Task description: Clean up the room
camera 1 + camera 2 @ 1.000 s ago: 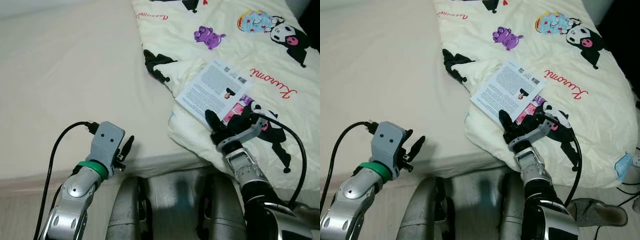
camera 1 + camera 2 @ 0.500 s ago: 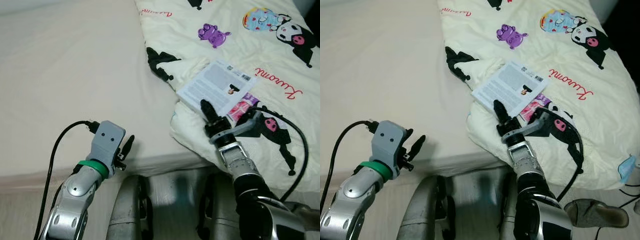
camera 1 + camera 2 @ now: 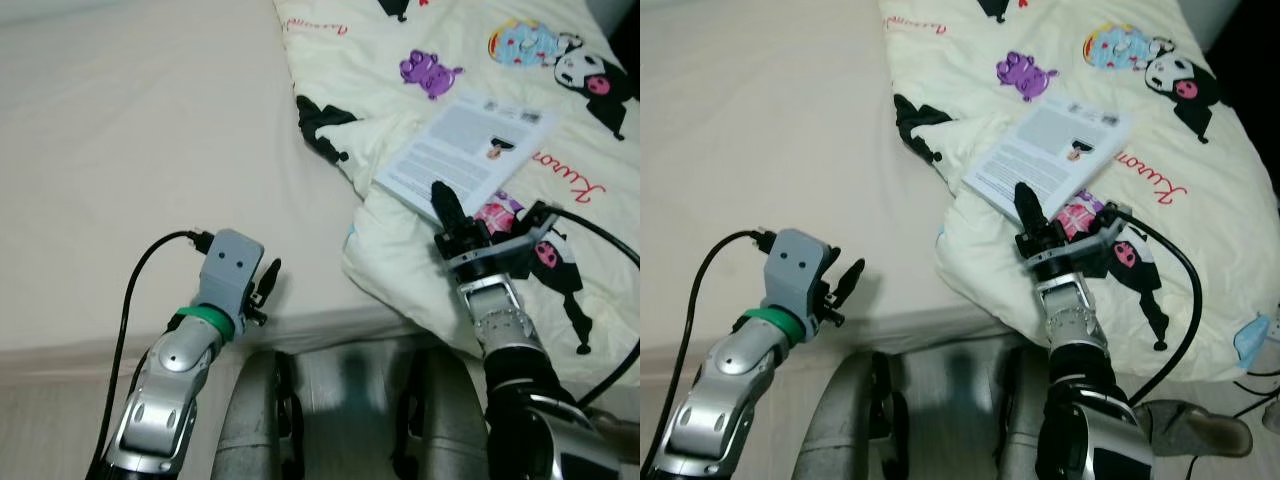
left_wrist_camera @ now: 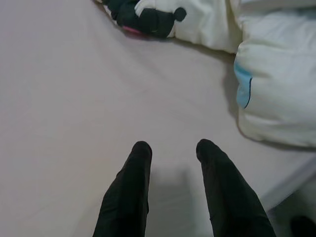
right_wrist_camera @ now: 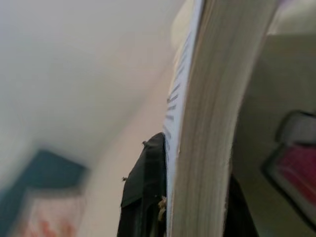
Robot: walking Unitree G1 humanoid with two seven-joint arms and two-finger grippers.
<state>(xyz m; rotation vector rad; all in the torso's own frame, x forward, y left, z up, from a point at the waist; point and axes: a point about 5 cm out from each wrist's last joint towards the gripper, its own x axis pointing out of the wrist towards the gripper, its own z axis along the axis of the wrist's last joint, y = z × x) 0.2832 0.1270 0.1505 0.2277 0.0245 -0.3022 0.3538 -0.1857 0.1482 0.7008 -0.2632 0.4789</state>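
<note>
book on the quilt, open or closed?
Closed: the book shows its printed back cover, with the page block together between the right gripper fingers.

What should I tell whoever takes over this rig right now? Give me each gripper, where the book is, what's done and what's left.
Right gripper: shut on the book, one finger over its cover, pages edge-on in the right wrist view.
Left gripper: open, holding nothing, over the bare mattress.
Book: near edge raised off the cartoon-print comforter.
Done: book gripped.
Left: carry it off the bed and put it away.

We observe a bed [image 3: 120, 130] with a plain cream sheet; a cartoon-printed quilt [image 3: 420, 120] lies directly on its right side.
</note>
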